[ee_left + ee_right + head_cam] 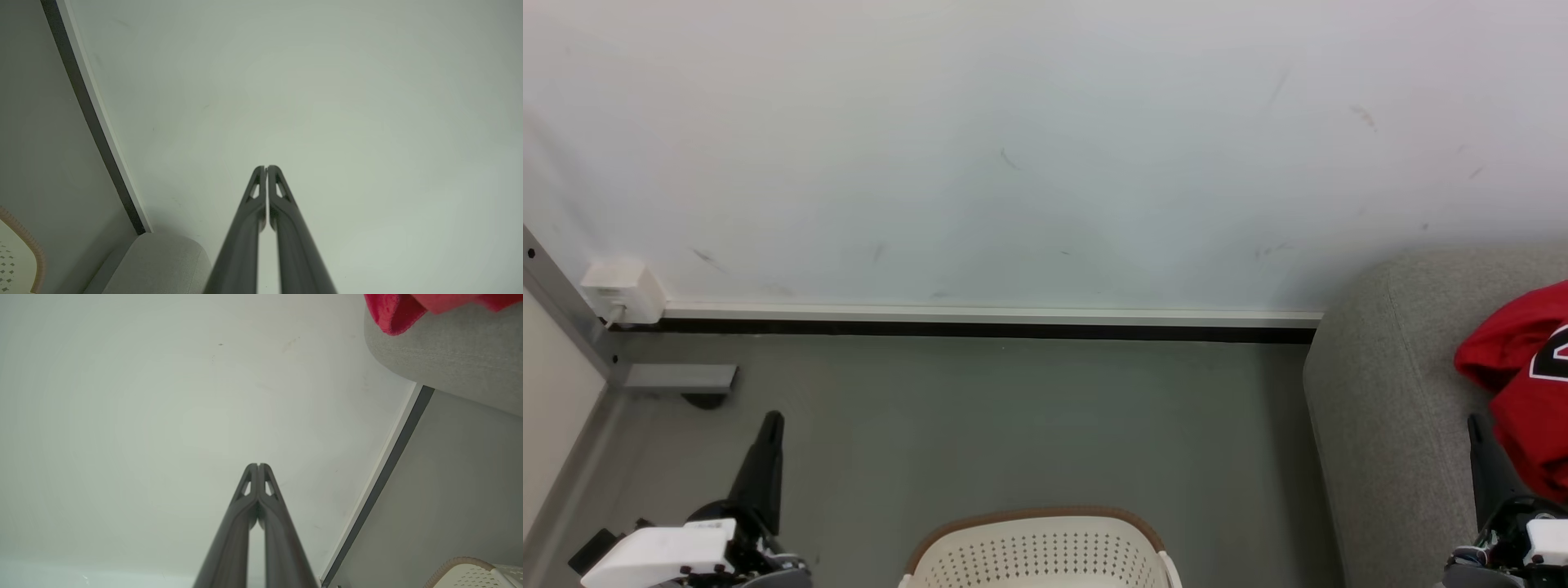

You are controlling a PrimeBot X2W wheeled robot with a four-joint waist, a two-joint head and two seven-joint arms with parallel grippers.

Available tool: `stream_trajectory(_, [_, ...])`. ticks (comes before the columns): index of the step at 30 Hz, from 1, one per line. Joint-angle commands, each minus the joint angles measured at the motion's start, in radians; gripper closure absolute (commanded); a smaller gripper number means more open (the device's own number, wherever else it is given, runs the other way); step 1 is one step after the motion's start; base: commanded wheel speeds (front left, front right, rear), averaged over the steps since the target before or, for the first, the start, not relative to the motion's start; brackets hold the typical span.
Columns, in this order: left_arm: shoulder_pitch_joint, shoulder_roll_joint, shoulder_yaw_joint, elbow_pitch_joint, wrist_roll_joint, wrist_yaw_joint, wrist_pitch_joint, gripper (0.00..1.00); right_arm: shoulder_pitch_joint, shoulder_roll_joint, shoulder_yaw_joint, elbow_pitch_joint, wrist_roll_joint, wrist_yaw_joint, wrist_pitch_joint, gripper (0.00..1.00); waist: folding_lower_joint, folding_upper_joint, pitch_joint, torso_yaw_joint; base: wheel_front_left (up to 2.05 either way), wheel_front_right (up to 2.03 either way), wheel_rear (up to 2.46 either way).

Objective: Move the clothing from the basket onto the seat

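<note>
The left pincer (266,168), two long dark fingers, was pressed together with nothing between them and pointed at the pale wall (1029,147). The right pincer (258,465) was likewise pressed together and empty.

Just beside the right pincer, on its outer side and a little beyond its tips, the bright red clothing with white trim (1523,392) lay bunched on the large light grey fabric-upholstered seat (1388,392). One red fold lay inside the seat's rounded edge. Between the two pincers, and nearer the robot than their tips, stood the oval cream-white perforated plastic basket with a brown rim (1037,516). Its inside was out of sight, so I could not tell whether any garment was left in it.

The clothing looked light, soft and limp, probably a smooth sports fabric that would slide and drape rather than hold its shape. A raised fold or bunched ridge seemed the best place to pinch, gathering several layers. A single thin layer might slip out, and trailing cloth could catch on the basket's rim.

The only writing was part of a black, white-edged digit on the red cloth, cut off at the edge of the head view and not readable whole. No brand or label showed.
</note>
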Motion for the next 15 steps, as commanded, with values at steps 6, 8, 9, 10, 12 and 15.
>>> stream_trajectory(6, [-0.002,0.002,0.001,-0.004,-0.015,0.002,0.002,1.0,-0.009,-0.008,0.007,-0.008,0.01,-0.002,-0.005,1.0,0.0,0.0,0.0,0.0,0.0,0.0,0.0])
stream_trajectory(8, [-0.002,0.002,0.001,-0.004,-0.015,0.002,0.002,1.0,-0.01,-0.009,0.008,-0.008,0.011,-0.002,-0.006,1.0,0.0,0.0,0.0,0.0,0.0,0.0,0.0])
stream_trajectory(9, [-0.002,0.002,0.001,-0.005,-0.015,0.002,0.002,1.0,-0.01,-0.01,0.008,-0.008,0.012,-0.002,-0.006,1.0,0.0,0.0,0.0,0.0,0.0,0.0,0.0])
stream_trajectory(10, [-0.002,0.002,0.001,-0.005,-0.015,0.002,0.002,1.0,-0.01,-0.01,0.009,-0.009,0.012,-0.002,-0.007,1.0,0.0,0.0,0.0,0.0,0.0,0.0,0.0])
stream_trajectory(12, [-0.002,0.002,0.001,-0.005,-0.015,0.002,0.002,1.0,-0.01,-0.011,0.01,-0.009,0.013,-0.002,-0.008,1.0,0.0,0.0,0.0,0.0,0.0,0.0,0.0])
stream_trajectory(15, [-0.002,0.002,0.001,-0.005,-0.015,0.002,0.002,1.0,-0.011,-0.012,0.011,-0.01,0.015,-0.002,-0.01,1.0,0.0,0.0,0.0,0.0,0.0,0.0,0.0])
